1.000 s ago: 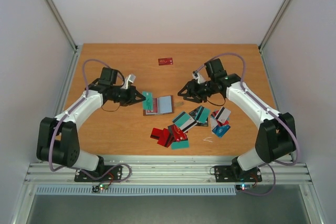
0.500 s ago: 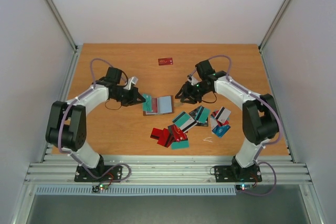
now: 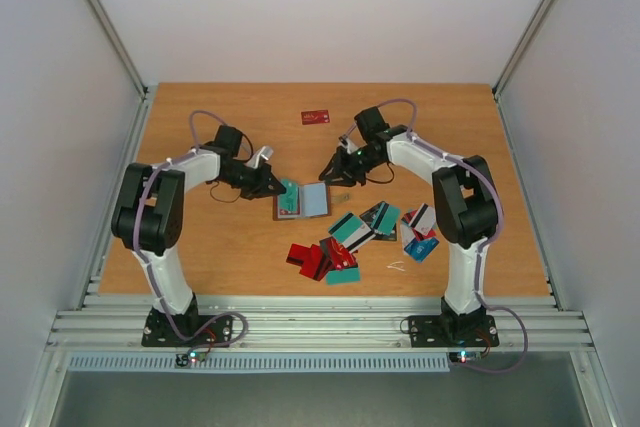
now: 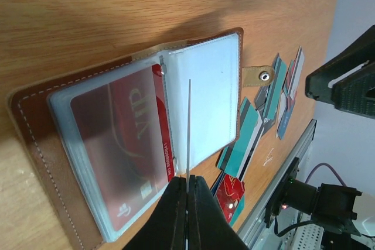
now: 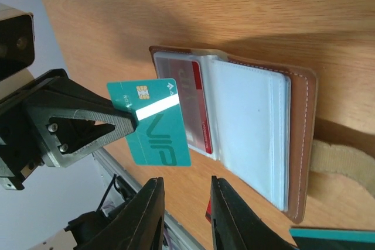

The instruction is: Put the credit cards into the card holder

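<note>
The card holder (image 3: pixel 318 203) lies open on the table, brown with clear sleeves; it shows in the left wrist view (image 4: pixel 35 121) and the right wrist view (image 5: pixel 307 144). A red VIP card (image 4: pixel 126 139) sits in its left sleeve. My left gripper (image 3: pixel 272 185) is shut on a teal credit card (image 5: pixel 153 124), held on edge just above the holder's left half; the left wrist view shows it edge-on (image 4: pixel 189 121). My right gripper (image 3: pixel 333 169) is open and empty, just behind the holder's right side. The loose credit cards (image 3: pixel 350 237) lie in a pile in front of the holder.
One dark red card (image 3: pixel 316 117) lies alone at the back of the table. The holder's strap with a light stud (image 4: pixel 265 76) sticks out toward the pile. A small white scrap (image 3: pixel 397 266) lies near the front edge.
Both arms have swung inward. My left gripper has carried the teal card a little right, over the holder. My right gripper has moved left, closer to the holder.
</note>
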Controlling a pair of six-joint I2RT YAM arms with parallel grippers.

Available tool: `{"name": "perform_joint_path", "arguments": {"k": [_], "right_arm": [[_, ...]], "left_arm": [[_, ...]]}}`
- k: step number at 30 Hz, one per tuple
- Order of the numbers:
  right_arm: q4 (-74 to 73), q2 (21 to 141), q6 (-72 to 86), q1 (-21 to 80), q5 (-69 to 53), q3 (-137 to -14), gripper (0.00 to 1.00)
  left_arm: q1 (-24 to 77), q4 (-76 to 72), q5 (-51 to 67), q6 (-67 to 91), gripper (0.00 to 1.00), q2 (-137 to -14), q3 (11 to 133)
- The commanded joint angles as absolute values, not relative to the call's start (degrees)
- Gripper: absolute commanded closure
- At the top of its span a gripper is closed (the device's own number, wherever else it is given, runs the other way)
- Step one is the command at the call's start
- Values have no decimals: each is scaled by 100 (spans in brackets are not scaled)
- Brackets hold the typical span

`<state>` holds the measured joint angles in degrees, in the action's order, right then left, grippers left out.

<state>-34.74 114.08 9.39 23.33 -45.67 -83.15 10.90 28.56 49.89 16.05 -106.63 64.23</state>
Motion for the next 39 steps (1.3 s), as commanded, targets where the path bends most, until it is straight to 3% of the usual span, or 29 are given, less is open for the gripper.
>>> {"name": "perform_joint_path", "arguments": {"k": [1, 24, 39], "right_arm": [[-3528, 11713, 776, 2373, -4795, -8554, 77], [-3842, 12626, 206, 2373, -4673, -8423, 85], [-3859, 12711, 176, 2373, -4655, -8439, 86]], "left_arm": [[1079, 3011, 5315, 1222, 100, -10958, 6703], [1263, 3038, 5293, 1144, 100, -11643, 7046], [1315, 2780, 5280, 1297, 100, -11236, 6920]]}}
